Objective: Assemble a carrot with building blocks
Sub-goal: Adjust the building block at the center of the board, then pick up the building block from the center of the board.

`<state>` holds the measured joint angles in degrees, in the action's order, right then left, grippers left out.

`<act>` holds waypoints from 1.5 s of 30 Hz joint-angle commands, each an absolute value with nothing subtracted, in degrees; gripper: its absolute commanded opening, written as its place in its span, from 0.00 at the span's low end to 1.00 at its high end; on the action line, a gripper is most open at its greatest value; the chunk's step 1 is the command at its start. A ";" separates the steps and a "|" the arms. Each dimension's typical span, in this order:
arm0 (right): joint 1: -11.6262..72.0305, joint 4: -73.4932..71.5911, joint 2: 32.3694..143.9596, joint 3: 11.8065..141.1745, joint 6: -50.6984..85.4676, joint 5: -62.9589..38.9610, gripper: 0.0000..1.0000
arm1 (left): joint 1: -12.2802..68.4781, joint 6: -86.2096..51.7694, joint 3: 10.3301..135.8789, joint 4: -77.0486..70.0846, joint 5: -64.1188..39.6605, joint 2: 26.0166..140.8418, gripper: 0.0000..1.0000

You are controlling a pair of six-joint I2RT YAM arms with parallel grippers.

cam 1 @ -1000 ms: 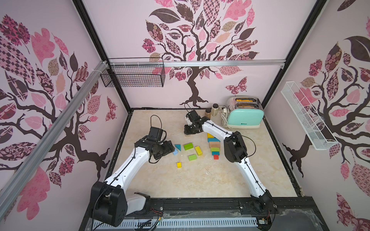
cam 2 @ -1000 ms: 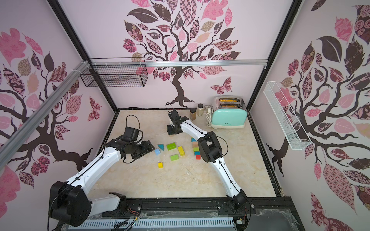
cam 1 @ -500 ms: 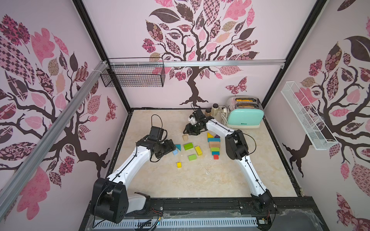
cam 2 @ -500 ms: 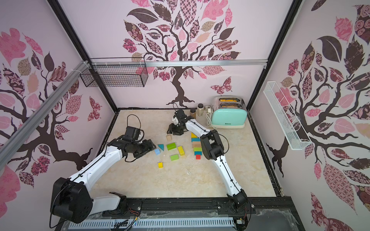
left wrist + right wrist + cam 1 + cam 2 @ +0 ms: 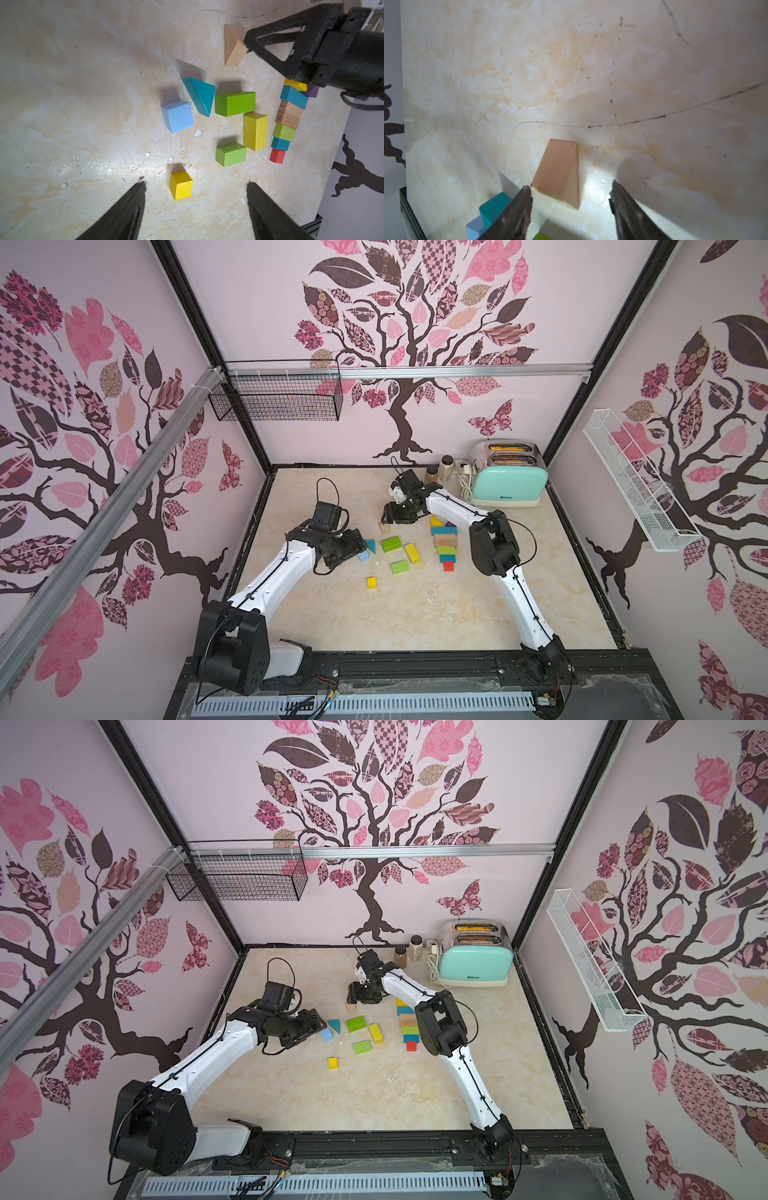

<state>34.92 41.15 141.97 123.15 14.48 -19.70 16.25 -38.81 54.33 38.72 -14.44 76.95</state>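
Since a second ago the right claw has spread its jaws, and the tan wedge now lies released on the surface. One fingertip sits at the wedge's corner; the other stands clear. The left arm has barely shifted.

Near to far, in both top views:
- Lone yellow cube, nearest the base.
- Loose cluster: small green block, yellow bar, larger green block, light blue cube, teal wedge. The left claw hangs by this cluster, jaws wide, nothing in them.
- Carrot column, on the right arm's side of the cluster: red cube at the near tip, five wider pieces touching in a row behind it. A yellow piece and a purple piece sit at the far end, partly hidden by the right arm.
- Tan wedge, just beyond the cluster and apart from the column.

Step in hand, as I judge it: the body is laid and the top is under way; the tan wedge is parked, not yet placed. The next move calls for gripping a wedge across its flat faces and seating it against the column's far end without nudging the row.
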 commanded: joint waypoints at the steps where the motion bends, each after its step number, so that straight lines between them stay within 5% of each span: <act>1: 37.21 42.31 140.85 123.85 12.29 -16.81 0.65 | 16.00 -38.61 55.89 37.96 -14.86 77.18 0.81; 7: 38.55 45.28 144.54 127.43 10.33 -11.56 0.63 | 16.00 -38.68 55.22 38.23 -13.91 75.86 0.81; 13: 39.13 47.22 146.35 129.27 9.96 -6.81 0.46 | 16.00 -38.21 55.38 38.56 -13.72 75.41 0.81; 24: 39.59 46.50 147.36 128.83 11.15 -5.98 0.36 | 16.00 -37.71 55.19 38.99 -13.73 74.77 0.81; 32: 40.14 45.88 148.36 129.81 12.11 -5.89 0.50 | 16.00 -37.62 54.66 39.37 -13.54 73.81 0.81; 45: 40.10 45.97 145.73 128.41 11.82 -5.04 0.17 | 15.91 -36.88 54.90 39.72 -13.71 72.55 0.81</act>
<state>39.94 43.46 145.73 129.03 11.70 -5.89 16.14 -38.17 54.30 39.27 -14.00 74.00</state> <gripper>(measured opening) 0.301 0.813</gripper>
